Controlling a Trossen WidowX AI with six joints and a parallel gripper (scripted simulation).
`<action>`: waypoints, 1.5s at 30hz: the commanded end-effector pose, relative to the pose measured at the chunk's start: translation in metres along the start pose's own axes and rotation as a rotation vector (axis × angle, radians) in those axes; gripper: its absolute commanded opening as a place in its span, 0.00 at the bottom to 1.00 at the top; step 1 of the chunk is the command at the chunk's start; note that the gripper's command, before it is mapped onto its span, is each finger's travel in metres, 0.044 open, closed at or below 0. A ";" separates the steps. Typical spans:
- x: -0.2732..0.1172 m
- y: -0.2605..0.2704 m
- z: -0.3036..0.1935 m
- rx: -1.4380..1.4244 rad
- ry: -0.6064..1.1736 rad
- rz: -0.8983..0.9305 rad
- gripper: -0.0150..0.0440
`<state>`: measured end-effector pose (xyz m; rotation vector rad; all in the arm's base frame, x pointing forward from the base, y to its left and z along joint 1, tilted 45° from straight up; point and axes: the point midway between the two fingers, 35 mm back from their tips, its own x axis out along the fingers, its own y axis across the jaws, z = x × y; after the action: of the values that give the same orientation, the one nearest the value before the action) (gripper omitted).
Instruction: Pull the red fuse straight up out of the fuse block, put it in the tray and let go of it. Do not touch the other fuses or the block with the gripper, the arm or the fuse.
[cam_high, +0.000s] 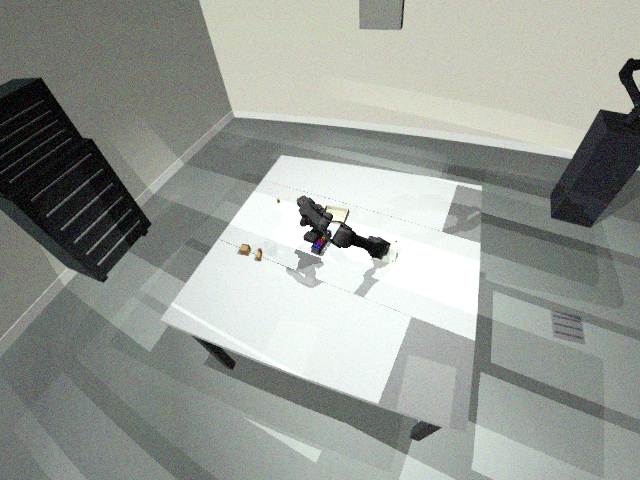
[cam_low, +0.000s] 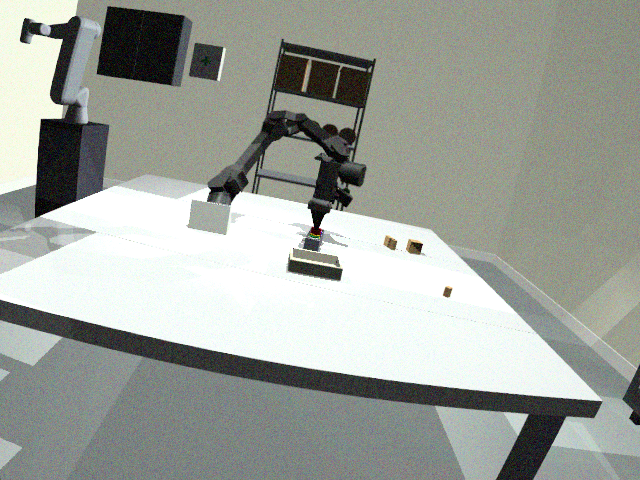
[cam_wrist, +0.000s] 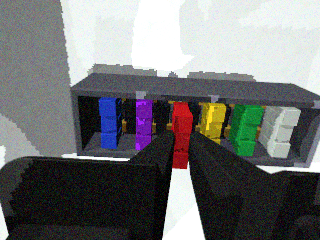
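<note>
1. The red fuse (cam_wrist: 181, 134) sits in the fuse block (cam_wrist: 190, 90), third slot from the left in the wrist view, between the purple fuse (cam_wrist: 143, 122) on its left and the yellow fuse (cam_wrist: 212, 119) on its right. Its near end reaches further toward the camera than its neighbours' ends, so it may be partly raised; how far is hard to tell.

2. The gripper (cam_wrist: 181, 150) is clamped on the red fuse, its two dark fingers pressed against the fuse's left and right faces and nearly together. They appear to stay clear of the purple and yellow fuses, though the gaps are narrow.

3. The fuse's long axis runs straight along the gripper's approach line. In the exterior view the gripper (cam_low: 316, 223) points down over the block (cam_low: 312, 241), so the fuse stands upright, its top toward the wrist.

4. Further along the block lie the blue fuse (cam_wrist: 108, 122) at the far left, and the green fuse (cam_wrist: 245, 128) and white fuse (cam_wrist: 282, 131) to the right.

5. The tray (cam_low: 315, 265) rests just beside the block, on its camera side in the exterior view, and looks empty.

6. Progress, as I judge it: the grasp is made. Still left are the vertical pull clear of the block, the carry to the tray and the release.
</note>
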<state>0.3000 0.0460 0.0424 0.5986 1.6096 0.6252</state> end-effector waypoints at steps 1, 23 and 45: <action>-0.003 0.000 0.001 -0.009 -0.002 -0.006 0.25; -0.014 0.000 0.001 -0.007 -0.002 -0.004 0.25; -0.028 0.000 0.000 -0.004 -0.001 -0.003 0.25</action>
<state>0.3017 0.0302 0.0585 0.6050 1.6142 0.6242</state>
